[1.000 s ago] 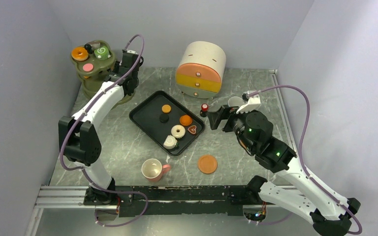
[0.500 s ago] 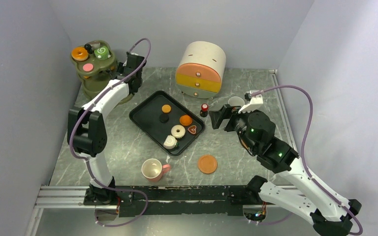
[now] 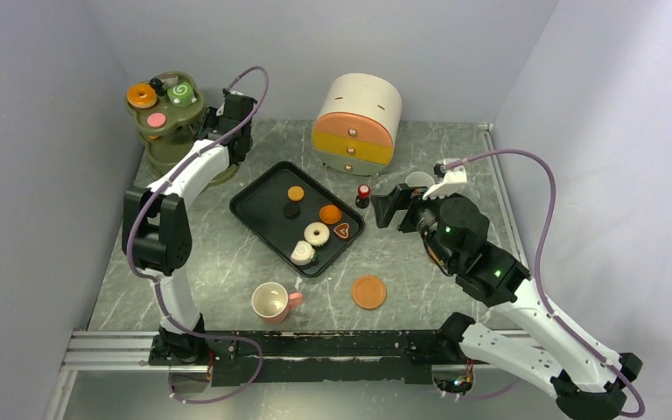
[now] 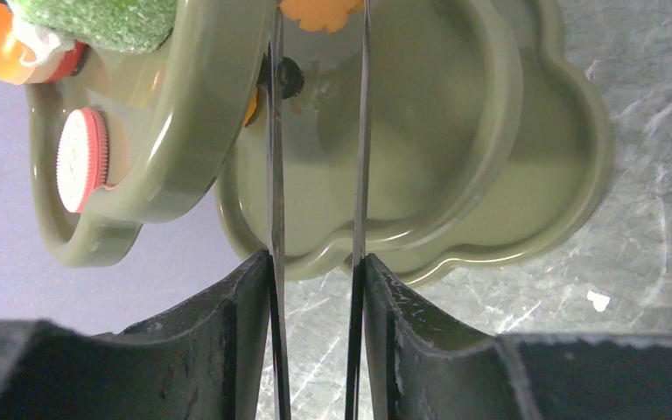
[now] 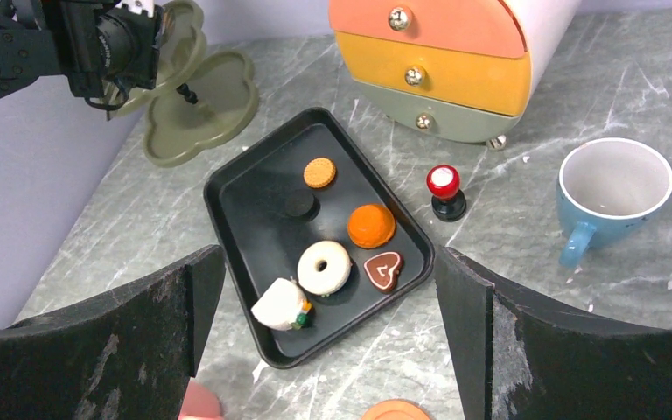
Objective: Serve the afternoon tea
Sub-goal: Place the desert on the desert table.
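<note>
Left wrist view: the top edge is cutting off an orange pastry (image 4: 319,10) lying between the left gripper (image 4: 318,35) tips, leaving any grip impossible to judge. Right wrist view: the bottom edge is cropping the pink cup (image 5: 199,404) and orange saucer (image 5: 395,411). Overhead, the right arm (image 3: 455,229) is partly hiding the blue cup (image 3: 417,180).

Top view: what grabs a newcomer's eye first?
The black tray at the table's centre, carrying a white doughnut and an orange cookie, draws the eye first. Behind it stands a rounded drawer chest with orange, yellow and green fronts. At far left, the olive tiered stand holds an orange doughnut and a green swirl roll, with the left gripper close against it.
</note>
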Robot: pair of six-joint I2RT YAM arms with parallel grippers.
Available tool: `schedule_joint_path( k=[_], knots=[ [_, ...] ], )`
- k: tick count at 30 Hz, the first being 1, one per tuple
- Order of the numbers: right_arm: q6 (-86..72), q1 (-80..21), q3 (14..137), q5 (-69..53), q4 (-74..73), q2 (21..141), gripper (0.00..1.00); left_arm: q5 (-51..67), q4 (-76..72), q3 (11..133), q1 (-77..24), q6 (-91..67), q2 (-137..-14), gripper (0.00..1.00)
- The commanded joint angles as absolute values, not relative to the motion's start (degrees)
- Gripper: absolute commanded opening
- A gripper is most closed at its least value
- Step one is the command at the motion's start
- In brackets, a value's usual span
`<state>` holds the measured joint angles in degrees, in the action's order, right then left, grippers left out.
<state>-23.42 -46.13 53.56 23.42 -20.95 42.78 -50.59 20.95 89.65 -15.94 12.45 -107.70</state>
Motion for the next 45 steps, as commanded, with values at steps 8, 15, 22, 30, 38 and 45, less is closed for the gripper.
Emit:
schedule_joint_path(
  k=[8,15,22,30,38,45],
  knots=[
    [-23.0,-45.8,53.3,24.2,-20.3,41.5,0.93,-51.5,21.6,94.6,-15.4,12.3,-108.6,0.49],
    [-22.8,-45.9,53.6,24.7,-20.9,41.1,0.94,-48.5,24.7,96.4,-15.5,9.7,-107.4,0.49],
    [-23.1,-45.9,53.3,24.1,-21.2,40.9,0.93,-40.7,29.9,97.8,-15.5,5.9,-105.8,0.47],
    [-23.5,-45.8,53.1,24.1,-21.1,40.5,0.94,-33.8,31.7,96.0,-15.6,1.9,-102.1,0.46],
    [-24.0,-45.9,52.5,23.4,-20.9,40.7,0.94,-25.9,32.2,93.4,-15.8,0.4,-98.4,0.46],
    [-24.3,-45.9,52.3,23.3,-20.9,40.6,0.94,-20.0,33.8,91.5,-16.7,-2.5,-95.5,0.45]
  ],
)
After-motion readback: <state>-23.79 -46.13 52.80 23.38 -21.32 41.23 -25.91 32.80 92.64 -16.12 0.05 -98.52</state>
